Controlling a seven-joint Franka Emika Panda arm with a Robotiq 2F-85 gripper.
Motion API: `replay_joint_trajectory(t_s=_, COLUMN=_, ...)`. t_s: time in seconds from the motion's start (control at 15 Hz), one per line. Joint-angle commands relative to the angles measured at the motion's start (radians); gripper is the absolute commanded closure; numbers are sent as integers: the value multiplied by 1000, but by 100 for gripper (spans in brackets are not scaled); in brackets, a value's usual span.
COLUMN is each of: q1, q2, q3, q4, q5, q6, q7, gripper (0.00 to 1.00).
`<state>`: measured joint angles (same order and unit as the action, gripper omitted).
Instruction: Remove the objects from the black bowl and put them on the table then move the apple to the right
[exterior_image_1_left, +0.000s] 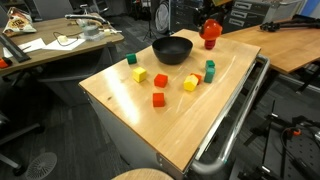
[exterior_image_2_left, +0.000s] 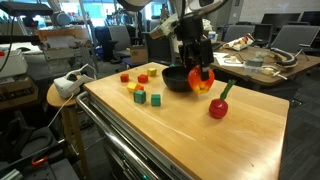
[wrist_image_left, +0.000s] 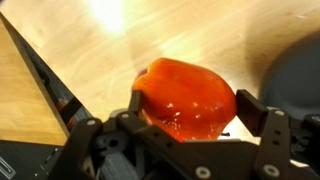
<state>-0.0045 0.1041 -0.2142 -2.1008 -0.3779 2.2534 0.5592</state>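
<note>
Apple (exterior_image_2_left: 200, 80) in tool (wrist_image_left: 190, 108) — open tabletop (exterior_image_2_left: 190, 140) beside

Exterior views oblique from different sides of the table (exterior_image_1_left: 200, 120), tabletop shared; wrist view close above apple (wrist_image_left: 185, 95)

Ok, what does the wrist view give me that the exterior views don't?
Wrist only: fingers of the pincer flanking the apple, seemingly touching both sides. Exterior only: the loose blocks. Shared: apple, pincer, table, and the black bowl, just a dark blur at the wrist view's edge.
</note>
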Motion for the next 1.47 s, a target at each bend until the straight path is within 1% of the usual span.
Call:
replay_joint_trajectory(t_s=0.0, q1=-101, q2=-150, q3=-30, q4=-242, q5=-12, q6=168, q7=26, gripper=35)
replay_joint_trajectory(t_s=0.13, q1=-164, q2=-201, q3=-56, q4=-342, q5=-20, q6=254, q7=-7, gripper=35)
replay_joint_trajectory(t_s=0.2, q1=-190, q2=-214, q3=-63, q4=-371, q5=-19, q6=275, q7=-25, gripper=35)
replay_joint_trajectory(t_s=0.4, q1=-258, q2=-251, q3=-75, q4=-441, q5=-12, q6=326, q7=-87, gripper=35)
replay_joint_trajectory(t_s=0.53, q1=-289, q2=-272, q3=-73, q4=-473, q5=-5, q6=356, q7=-124, gripper=35)
replay_joint_trajectory(t_s=0.87, q1=-339, q2=-298, q3=-62, q4=-516, q5=-23, q6=432, q7=-157, gripper=35)
replay_joint_trajectory(t_s=1.13, q1=-348, q2=-308, q3=-59, q4=-536, q5=5, q6=459, q7=-199, gripper=35)
replay_joint_trajectory(t_s=1.2, q1=-281, q2=-287, q3=32, q4=-472, q5=31, q6=397, q7=-81, gripper=35)
replay_joint_trajectory(t_s=1.33, q1=-271, q2=-283, q3=88, q4=-451, q5=-2, q6=389, q7=-31, gripper=35)
replay_joint_trajectory(t_s=1.4, q1=-259, q2=-278, q3=113, q4=-444, q5=3, q6=399, q7=-12, gripper=35)
